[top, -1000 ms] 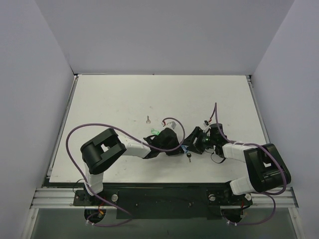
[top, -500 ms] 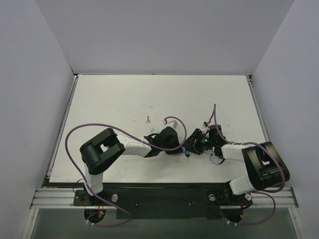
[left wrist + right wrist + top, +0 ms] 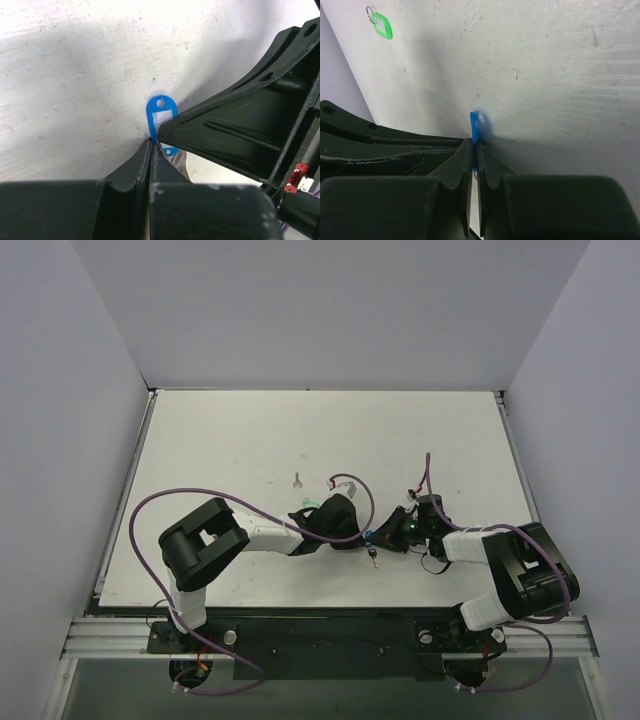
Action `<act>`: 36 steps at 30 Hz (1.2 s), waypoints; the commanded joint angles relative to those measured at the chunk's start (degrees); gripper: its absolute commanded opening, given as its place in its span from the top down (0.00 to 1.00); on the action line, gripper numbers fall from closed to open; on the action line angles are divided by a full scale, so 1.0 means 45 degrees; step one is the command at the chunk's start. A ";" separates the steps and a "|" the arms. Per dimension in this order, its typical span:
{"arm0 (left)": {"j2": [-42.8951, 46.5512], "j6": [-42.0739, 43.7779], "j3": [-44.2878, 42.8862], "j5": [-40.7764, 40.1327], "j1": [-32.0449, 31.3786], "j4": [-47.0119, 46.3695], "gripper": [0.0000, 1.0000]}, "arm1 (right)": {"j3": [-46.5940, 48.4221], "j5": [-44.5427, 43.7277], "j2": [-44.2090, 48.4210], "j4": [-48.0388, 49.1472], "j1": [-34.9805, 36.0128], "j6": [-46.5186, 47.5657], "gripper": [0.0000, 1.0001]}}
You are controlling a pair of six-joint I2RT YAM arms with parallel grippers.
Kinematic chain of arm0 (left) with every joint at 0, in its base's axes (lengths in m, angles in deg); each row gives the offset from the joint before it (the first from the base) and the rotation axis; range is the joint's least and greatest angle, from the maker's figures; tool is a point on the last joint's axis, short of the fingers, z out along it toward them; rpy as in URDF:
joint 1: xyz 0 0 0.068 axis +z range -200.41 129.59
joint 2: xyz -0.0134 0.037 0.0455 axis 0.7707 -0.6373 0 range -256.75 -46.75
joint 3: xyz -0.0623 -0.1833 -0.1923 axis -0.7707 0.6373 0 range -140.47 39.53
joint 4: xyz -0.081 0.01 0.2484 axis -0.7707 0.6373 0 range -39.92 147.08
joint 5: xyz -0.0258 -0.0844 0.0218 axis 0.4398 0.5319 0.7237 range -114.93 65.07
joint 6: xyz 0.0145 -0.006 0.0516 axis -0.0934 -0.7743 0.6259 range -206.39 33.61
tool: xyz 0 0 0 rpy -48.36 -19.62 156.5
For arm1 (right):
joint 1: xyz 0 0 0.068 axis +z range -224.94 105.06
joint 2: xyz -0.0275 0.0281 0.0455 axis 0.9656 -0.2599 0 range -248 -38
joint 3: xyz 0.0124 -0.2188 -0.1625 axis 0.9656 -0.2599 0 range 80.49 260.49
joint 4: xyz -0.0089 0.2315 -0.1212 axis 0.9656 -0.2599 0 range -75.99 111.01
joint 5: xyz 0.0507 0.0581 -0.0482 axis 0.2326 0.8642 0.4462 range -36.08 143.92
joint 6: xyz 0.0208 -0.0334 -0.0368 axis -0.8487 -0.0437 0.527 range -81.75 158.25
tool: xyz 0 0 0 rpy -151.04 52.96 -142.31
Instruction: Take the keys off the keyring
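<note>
The blue keyring [image 3: 369, 536] is held just above the table between both grippers. My left gripper [image 3: 362, 536] is shut, and the keyring [image 3: 161, 111] sticks out from its tips [image 3: 151, 142]. From the other side, my right gripper [image 3: 379, 537] is shut on the same keyring [image 3: 473, 125], which shows edge-on between its jaws [image 3: 475, 142]. One small key [image 3: 373, 557] hangs just below the two grippers. A grey bit of it [image 3: 178, 159] shows under the ring. Another silver key [image 3: 297, 479] lies loose on the table farther back.
A small green loop [image 3: 311, 504] lies beside the left wrist and shows far off in the right wrist view [image 3: 383, 25]. The right gripper's black finger [image 3: 240, 135] fills the right of the left wrist view. Purple cables arc over both arms.
The right gripper moved left up to the keyring and its jaws closed on it. The left gripper stayed shut and barely shifted.
</note>
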 commanded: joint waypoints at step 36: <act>1.3361 0.3211 -0.0258 0.3995 0.0131 0.2637 0.35 | 0.8497 0.1139 0.8204 -0.7874 0.3692 -0.1873 1.00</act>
